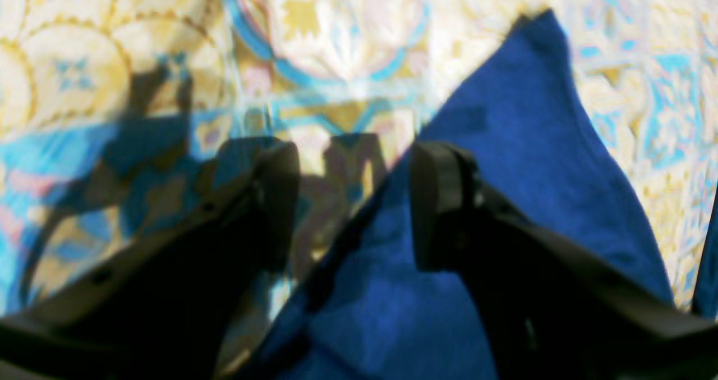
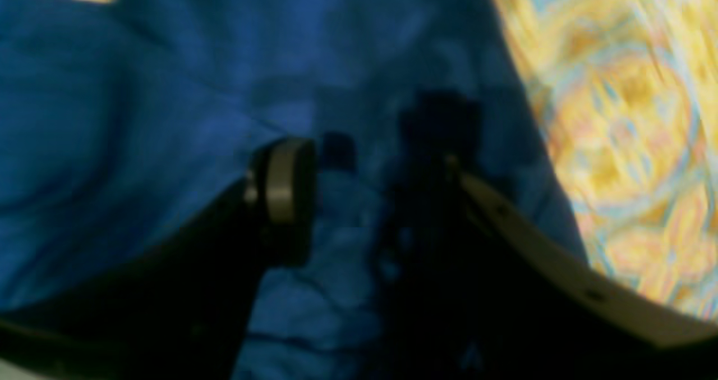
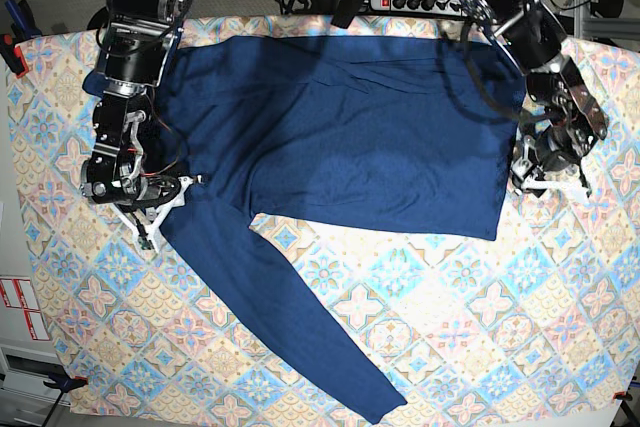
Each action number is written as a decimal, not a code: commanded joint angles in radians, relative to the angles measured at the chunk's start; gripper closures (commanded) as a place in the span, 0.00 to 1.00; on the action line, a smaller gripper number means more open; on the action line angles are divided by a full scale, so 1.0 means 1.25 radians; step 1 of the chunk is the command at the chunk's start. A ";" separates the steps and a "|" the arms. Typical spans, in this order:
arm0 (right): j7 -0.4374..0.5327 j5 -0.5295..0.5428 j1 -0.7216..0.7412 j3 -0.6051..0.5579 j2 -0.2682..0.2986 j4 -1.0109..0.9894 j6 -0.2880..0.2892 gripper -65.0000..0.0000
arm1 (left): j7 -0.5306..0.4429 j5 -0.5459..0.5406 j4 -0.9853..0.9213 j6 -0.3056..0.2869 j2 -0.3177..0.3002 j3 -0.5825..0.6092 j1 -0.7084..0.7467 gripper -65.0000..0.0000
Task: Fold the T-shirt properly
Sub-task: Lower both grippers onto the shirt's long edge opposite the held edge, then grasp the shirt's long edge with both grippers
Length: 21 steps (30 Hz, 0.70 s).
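Observation:
The T-shirt (image 3: 350,127) is dark navy and lies spread flat on the tile-patterned tablecloth (image 3: 480,317). One long sleeve (image 3: 290,317) runs diagonally toward the front edge. My right gripper (image 3: 160,202) is at the shirt's left side, where that sleeve meets the body. In the right wrist view it (image 2: 367,195) is open just above the blue fabric (image 2: 140,88). My left gripper (image 3: 545,172) is by the shirt's right edge. In the left wrist view it (image 1: 359,200) is open and straddles the edge of the cloth (image 1: 521,161), holding nothing.
A power strip (image 3: 420,2) with cables lies beyond the table's far edge. White labels (image 3: 20,307) are stuck beside the table on the left. Bare tablecloth shows in front of the shirt body and on both sides of the sleeve.

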 commanded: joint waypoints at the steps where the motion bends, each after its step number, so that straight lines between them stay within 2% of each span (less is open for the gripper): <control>1: 0.020 0.015 0.018 -0.001 0.000 0.004 0.006 0.58 | -0.008 -0.011 -0.011 -0.006 -0.022 0.000 -0.033 0.52; 8: 0.042 0.013 0.024 -0.004 -0.001 -0.012 0.006 0.58 | -0.008 -0.011 -0.048 -0.006 -0.033 0.000 -0.072 0.52; 12: 0.054 0.013 0.035 -0.037 -0.001 -0.013 0.006 0.58 | -0.008 -0.010 -0.048 -0.006 -0.033 0.004 -0.093 0.52; 16: 0.054 0.013 0.065 -0.049 -0.001 -0.013 0.006 0.58 | -0.008 -0.011 -0.048 -0.005 -0.033 0.114 -0.116 0.52; 21: 0.054 0.013 0.072 -0.049 -0.001 -0.013 0.006 0.58 | -0.008 -0.011 -0.048 -0.001 -0.033 0.195 -0.136 0.52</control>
